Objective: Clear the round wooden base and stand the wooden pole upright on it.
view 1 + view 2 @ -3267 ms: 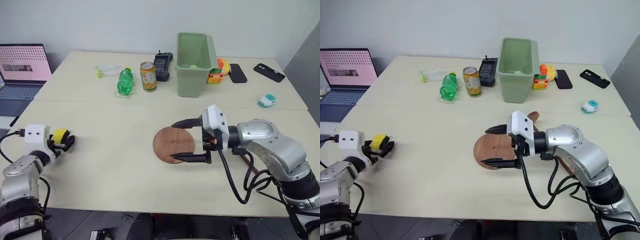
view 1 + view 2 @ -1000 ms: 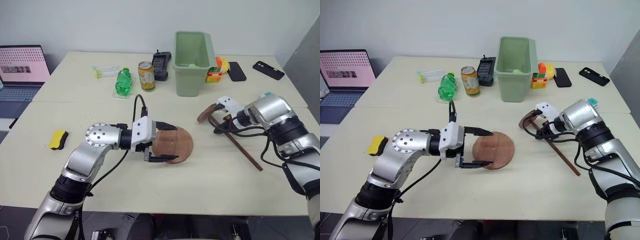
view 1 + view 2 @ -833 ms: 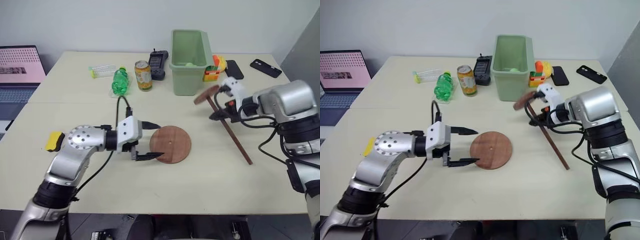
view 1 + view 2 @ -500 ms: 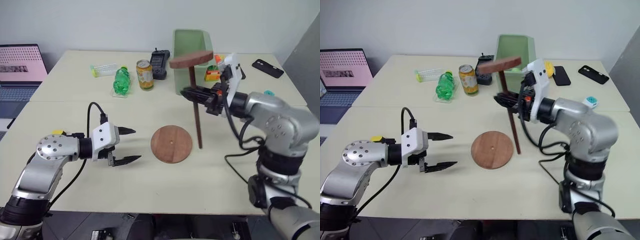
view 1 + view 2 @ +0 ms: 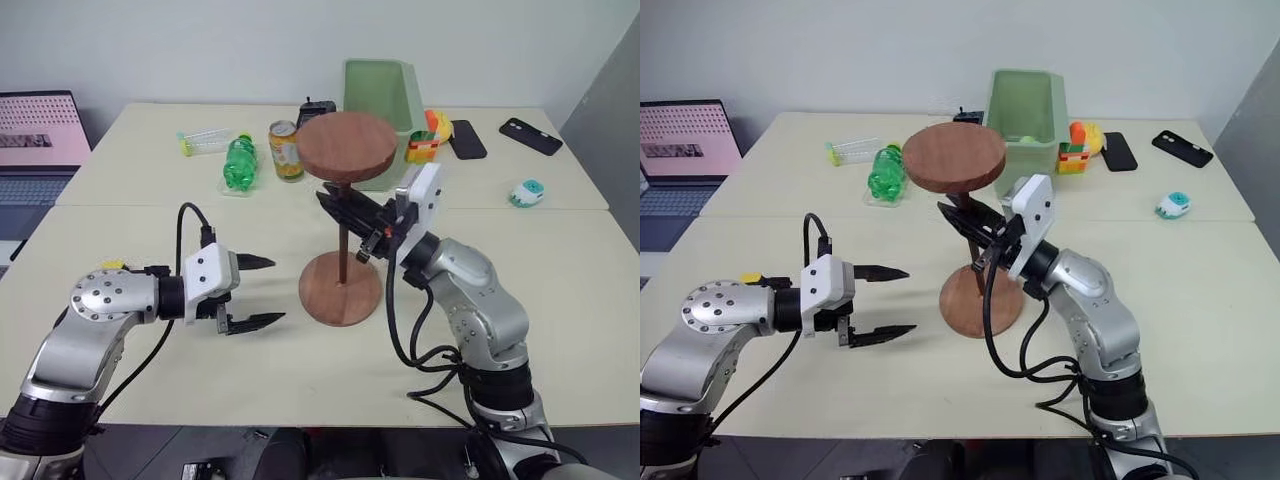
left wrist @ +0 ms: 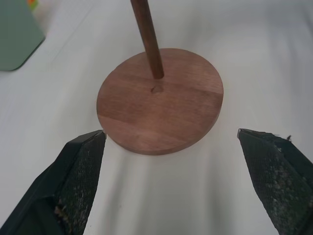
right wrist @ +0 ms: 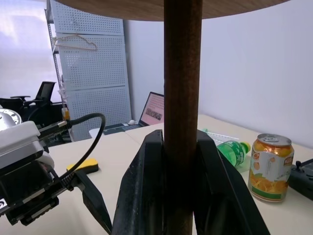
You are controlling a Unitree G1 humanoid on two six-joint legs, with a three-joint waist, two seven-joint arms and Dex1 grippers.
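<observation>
Wooden base (image 5: 340, 288) cleared; pole (image 5: 342, 240) upright, tip beside centre hole, unseated. Right gripper (image 5: 352, 215) clamps pole; left gripper (image 5: 262, 292) wide, empty.

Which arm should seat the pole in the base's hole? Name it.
Right. The right gripper is shut on the wooden pole, upright on the round wooden base beside its hole. The left gripper is open, holding nothing.

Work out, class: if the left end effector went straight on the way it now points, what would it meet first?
Most likely the round wooden base, lying dead ahead between the open fingers of the left end effector, apart from them. The wooden pole stands just beyond the base's centre hole. Depth is hard to judge.
</observation>
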